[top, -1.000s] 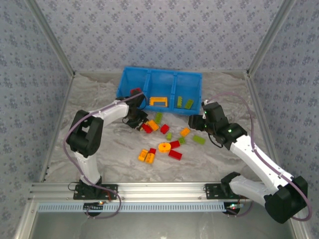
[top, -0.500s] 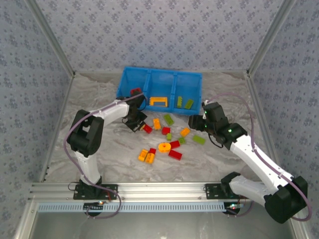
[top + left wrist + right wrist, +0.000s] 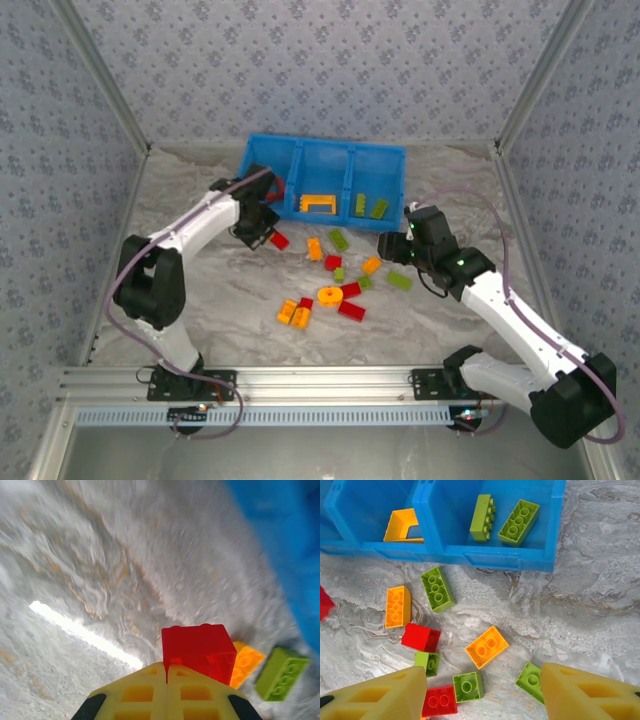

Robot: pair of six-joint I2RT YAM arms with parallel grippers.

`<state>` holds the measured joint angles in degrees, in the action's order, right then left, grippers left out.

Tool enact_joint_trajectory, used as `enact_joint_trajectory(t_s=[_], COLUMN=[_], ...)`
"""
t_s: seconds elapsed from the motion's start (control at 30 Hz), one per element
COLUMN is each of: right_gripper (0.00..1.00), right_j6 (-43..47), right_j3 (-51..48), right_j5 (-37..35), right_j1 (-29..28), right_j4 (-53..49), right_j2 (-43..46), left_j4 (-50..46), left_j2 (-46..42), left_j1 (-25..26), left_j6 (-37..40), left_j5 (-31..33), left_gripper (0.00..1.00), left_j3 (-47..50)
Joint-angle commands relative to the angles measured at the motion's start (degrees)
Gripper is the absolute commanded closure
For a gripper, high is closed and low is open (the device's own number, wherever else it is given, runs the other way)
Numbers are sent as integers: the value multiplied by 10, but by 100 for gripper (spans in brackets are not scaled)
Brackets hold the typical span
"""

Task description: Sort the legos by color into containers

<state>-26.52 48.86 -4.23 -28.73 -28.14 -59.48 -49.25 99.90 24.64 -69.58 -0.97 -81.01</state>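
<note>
- While the left gripper [image 3: 268,236] has its yellow fingers [image 3: 152,676] pressed together, a red brick [image 3: 199,651] sits right at their tips and off to one side. I judge it pinched by an edge, since it reads sharp against a smeared floor.
- From above, the red brick hangs just short of the near wall of the blue bin [image 3: 322,144], in front of the left compartment and not yet over it.
- Such a shallow, lopsided hold could let the brick twist out on the way. It would then fall among the loose legos [image 3: 333,262] or against the bin wall.
- A release too far right would put it in the middle compartment with the orange-yellow frame [image 3: 318,203], as the dividers are thin.
- The left arm crosses the bin's left corner, so a low pass could nudge the whole bin.
- The right gripper [image 3: 482,672] hangs above the scattered bricks with its jaws spread wide and nothing between them. Two green bricks [image 3: 519,516] lie in the right compartment.
- If both arms work the pile together, they could crowd each other.
- The surface is a grey-white marbled sheet [image 3: 200,300] that looks crinkled, so bricks may sit tilted.
- Patterned blue-grey panels [image 3: 330,70] wall the cell on three sides, with metal posts at the corners and a rail along the near edge.
</note>
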Motion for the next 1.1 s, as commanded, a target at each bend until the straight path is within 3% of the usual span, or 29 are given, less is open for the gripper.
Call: enact_joint_trajectory(t_s=[0.0, 0.23, 0.47, 0.6, 0.73, 1.07], right_gripper=[35, 36, 36, 36, 35, 35], right_j6=[14, 22, 19, 15, 11, 12], right_j3=[10, 53, 52, 46, 41, 40], right_j5=[14, 17, 15, 12, 11, 7], right_j1=[-12, -22, -22, -21, -19, -10], right_j4=[16, 32, 27, 21, 19, 5], right_j2=[-22, -71, -68, -60, -55, -58], left_j4=[-69, -49, -72, -116, -143, -139], left_j2=[0, 110, 235, 285, 311, 342], left_j1=[-29, -52, -57, -53, -44, -31], left_j6=[7, 97, 137, 177, 210, 228], left_j5=[59, 112, 123, 162, 209, 222], left_gripper=[100, 100, 100, 100, 100, 100], left_j3=[-66, -225, -373, -445, -466, -445])
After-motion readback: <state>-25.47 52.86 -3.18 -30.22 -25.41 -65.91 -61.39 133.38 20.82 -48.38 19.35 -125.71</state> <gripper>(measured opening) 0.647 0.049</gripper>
